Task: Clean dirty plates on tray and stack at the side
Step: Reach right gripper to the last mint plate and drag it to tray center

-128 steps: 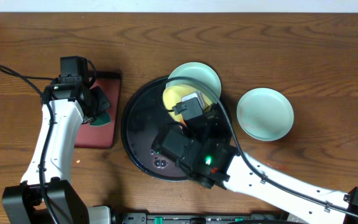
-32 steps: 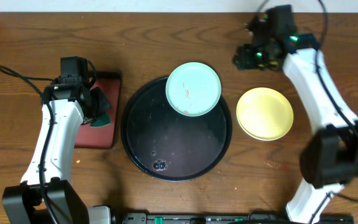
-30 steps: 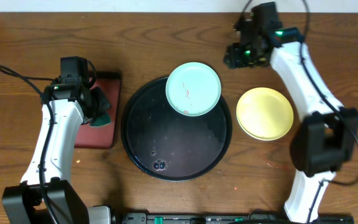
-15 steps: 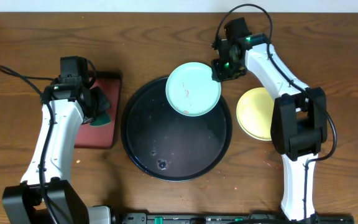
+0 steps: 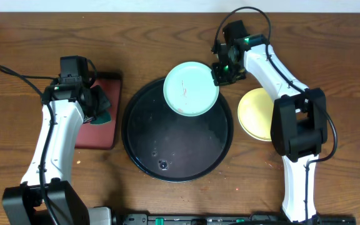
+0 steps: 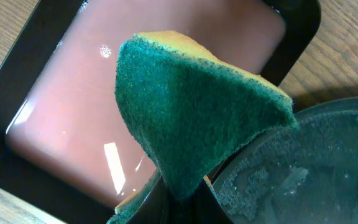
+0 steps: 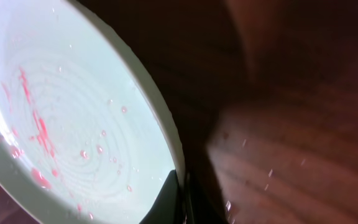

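Item 1, right gripper: jaws together, clamped on the near rim of the mint-green plate; in the wrist view the rim is seen passing between the fingertips, and the plate's bowl spreads away from the jaws toward the tray side

Item 2, mint-green plate: round, no long axis; lodged on the far rim of the black tray, partly overhanging it; red smears are noted across its bowl, so it is judged uncleaned

Item 3, yellow plate: laid on the tabletop behind the right jaws, on the side opposite the gripped plate, partly hidden by the right arm; whether anything lies beneath it cannot be told

Item 4, left gripper: jaws clamped on a green sponge, which is held over the red tray; the black tray's rim is just beside these jaws

Governing relation: the dirty plate lies well apart from the sponge jaws, across the black tray, while the right jaws are already on it; the right arm is nearer, and the gap between plate and sponge is judged the thing to be closed next
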`<control>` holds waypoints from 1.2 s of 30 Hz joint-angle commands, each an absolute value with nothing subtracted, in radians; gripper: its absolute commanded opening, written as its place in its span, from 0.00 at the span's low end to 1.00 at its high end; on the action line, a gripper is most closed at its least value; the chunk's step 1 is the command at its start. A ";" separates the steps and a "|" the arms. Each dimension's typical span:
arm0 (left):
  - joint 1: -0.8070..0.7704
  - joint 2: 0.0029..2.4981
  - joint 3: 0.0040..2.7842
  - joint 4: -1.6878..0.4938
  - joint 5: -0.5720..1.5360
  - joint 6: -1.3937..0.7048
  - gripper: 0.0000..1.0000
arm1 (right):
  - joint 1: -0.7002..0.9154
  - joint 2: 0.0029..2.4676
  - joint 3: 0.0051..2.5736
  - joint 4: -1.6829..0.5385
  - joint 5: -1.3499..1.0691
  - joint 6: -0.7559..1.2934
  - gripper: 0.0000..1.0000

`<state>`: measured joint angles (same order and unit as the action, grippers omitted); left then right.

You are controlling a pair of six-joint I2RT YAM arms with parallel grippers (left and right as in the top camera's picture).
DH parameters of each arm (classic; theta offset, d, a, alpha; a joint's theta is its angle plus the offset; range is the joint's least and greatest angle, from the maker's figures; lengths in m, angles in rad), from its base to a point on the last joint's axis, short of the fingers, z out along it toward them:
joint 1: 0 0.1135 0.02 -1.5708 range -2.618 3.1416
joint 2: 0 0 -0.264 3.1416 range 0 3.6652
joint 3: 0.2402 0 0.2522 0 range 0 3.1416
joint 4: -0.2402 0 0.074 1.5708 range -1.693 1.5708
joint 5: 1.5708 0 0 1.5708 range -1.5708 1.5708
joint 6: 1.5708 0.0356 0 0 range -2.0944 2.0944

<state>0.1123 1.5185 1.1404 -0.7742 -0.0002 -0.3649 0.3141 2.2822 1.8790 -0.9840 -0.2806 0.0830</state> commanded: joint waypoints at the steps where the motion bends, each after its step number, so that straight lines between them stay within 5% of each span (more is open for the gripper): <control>1: 0.117 1.510 1.133 -0.767 -0.012 -0.352 0.08 | 0.345 2.215 1.892 -1.028 -0.289 0.122 0.01; 14: 0.117 1.507 1.158 -0.741 -0.012 -0.352 0.07 | 0.439 2.123 1.840 -1.248 -0.308 0.258 0.01; 26: 0.065 1.451 1.190 -0.788 -0.012 -0.352 0.07 | 0.485 2.125 1.634 -1.087 -0.323 0.292 0.01; 36: -0.134 1.473 1.189 -0.811 -0.012 -0.379 0.08 | 0.506 2.125 1.495 -0.929 -0.322 0.318 0.01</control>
